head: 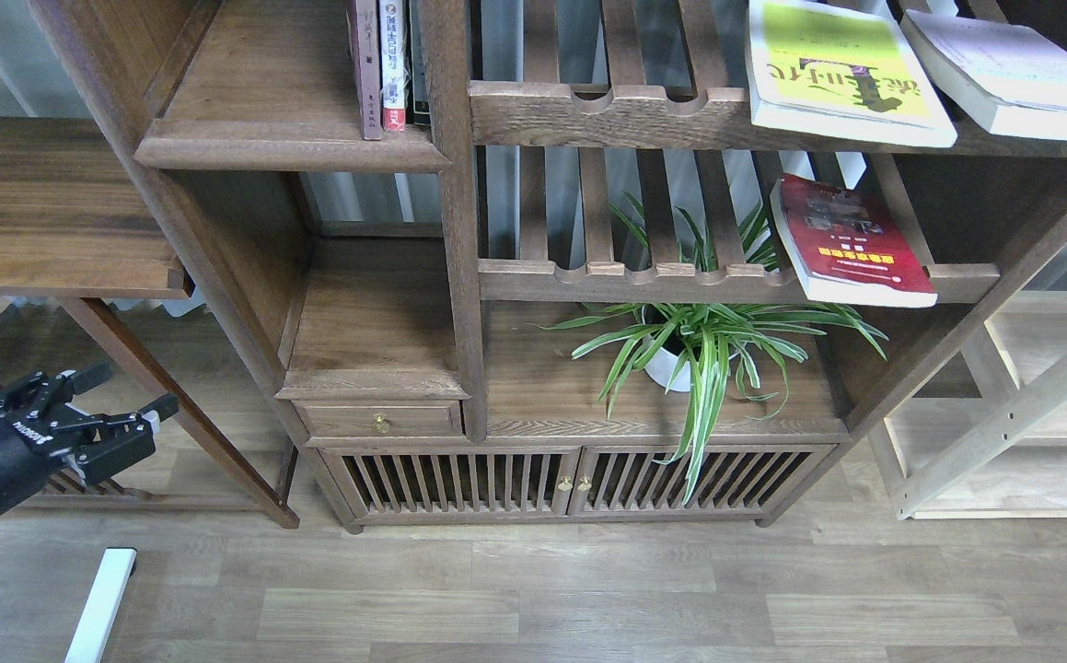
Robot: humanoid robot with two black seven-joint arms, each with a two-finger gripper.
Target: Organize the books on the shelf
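Observation:
Three books lie flat on slatted racks at the upper right: a yellow-green book [841, 69] with black characters, a pale white-lavender book [1012, 74] beside it at the right edge, and a red book [851, 244] with a yellow band one rack lower. The shelf [266, 101] is the solid dark board at the upper left with a rounded front lip; a few slim volumes [388, 64] stand at its right end. My left gripper [133, 391] hangs low at the far left, open and empty, far from the books. The right gripper is out of view.
A potted spider plant [694, 345] sits on the cabinet top under the lower rack. A small drawer [379, 421] and slatted cabinet doors [574, 481] are below. A dark side table [45, 212] stands at left, a pale wood rack [1012, 414] at right, and a white bar [100, 603] lies on the floor.

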